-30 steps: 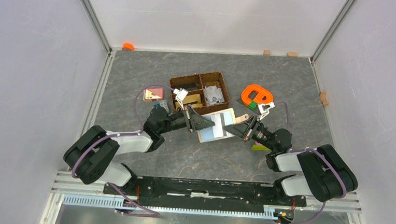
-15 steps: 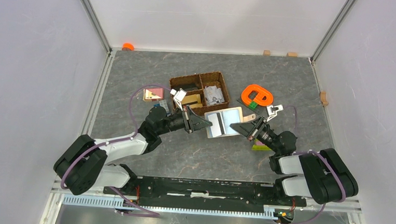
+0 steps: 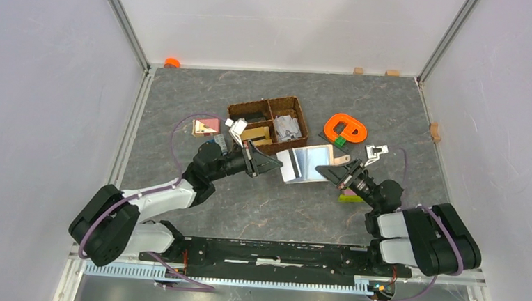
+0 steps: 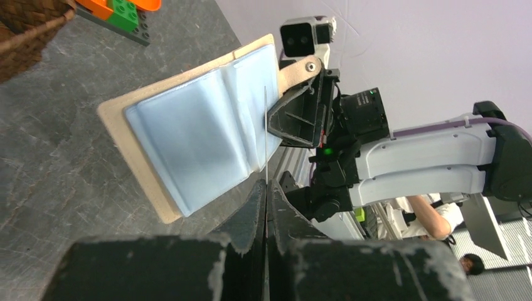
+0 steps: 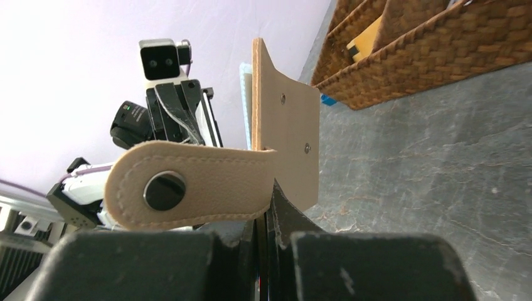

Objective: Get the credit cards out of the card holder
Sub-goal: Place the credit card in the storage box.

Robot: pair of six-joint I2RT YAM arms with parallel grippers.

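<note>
The card holder (image 3: 311, 162) hangs open between my two grippers, above the table just in front of the basket. In the left wrist view its pale blue inside (image 4: 188, 138) faces me, framed by a beige edge. My left gripper (image 4: 265, 183) is shut on a thin credit card (image 4: 265, 132), seen edge-on as a fine line across the holder's right half. I cannot tell whether its far end still sits in a pocket. My right gripper (image 5: 270, 188) is shut on the holder's beige edge (image 5: 288, 138), beside the snap tab (image 5: 164, 190).
A brown woven divided basket (image 3: 268, 123) with small items stands just behind the holder. To its right lies an orange ring-shaped piece (image 3: 345, 127), and a small pink and tan item (image 3: 206, 126) lies to its left. A green piece (image 3: 349, 197) lies under the right arm.
The right gripper and the open card holder have shifted a little to the right and slightly away from the bases. The left gripper moved slightly to the left. Both grips are unchanged.
</note>
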